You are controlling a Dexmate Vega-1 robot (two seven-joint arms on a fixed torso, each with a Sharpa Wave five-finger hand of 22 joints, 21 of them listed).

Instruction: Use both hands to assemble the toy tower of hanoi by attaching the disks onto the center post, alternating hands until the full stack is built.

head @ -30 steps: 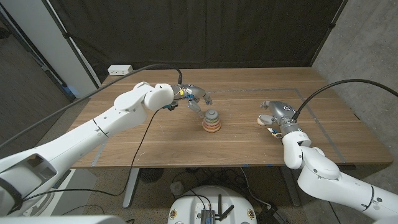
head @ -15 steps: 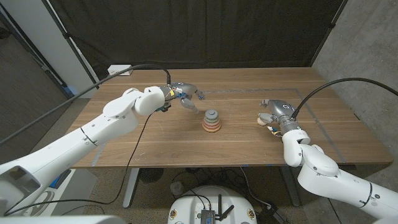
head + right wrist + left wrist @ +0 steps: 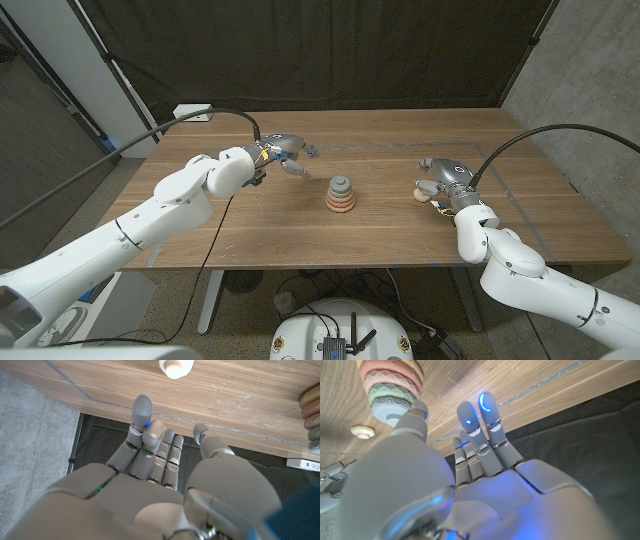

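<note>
- Left hand (image 3: 287, 158) is hovering above the worktop (image 3: 250, 225), left of the tower (image 3: 340, 195); fingers are spread, holding nothing.
- Right hand (image 3: 441, 180) is sitting over on the right side, fingers apart and empty, just beside the small cream cap piece (image 3: 418, 196).
- Tower is standing mid-worktop, well apart from both hands: pink and peach disks low, green above, grey-blue on top, all seated on the post as far as I can tell.
- Cream cap piece is lying loose on the worktop by the right hand; wrist view is showing it (image 3: 176, 367) just past the fingertips (image 3: 141, 406).
- Judging the step: right hand's turn, taking the cap. Pinching it from above, lifting straight, centring over the post before lowering. Risk: knocking the stack sideways.
- Left hand should be keeping away from the tower.
- No containers in view.
</note>
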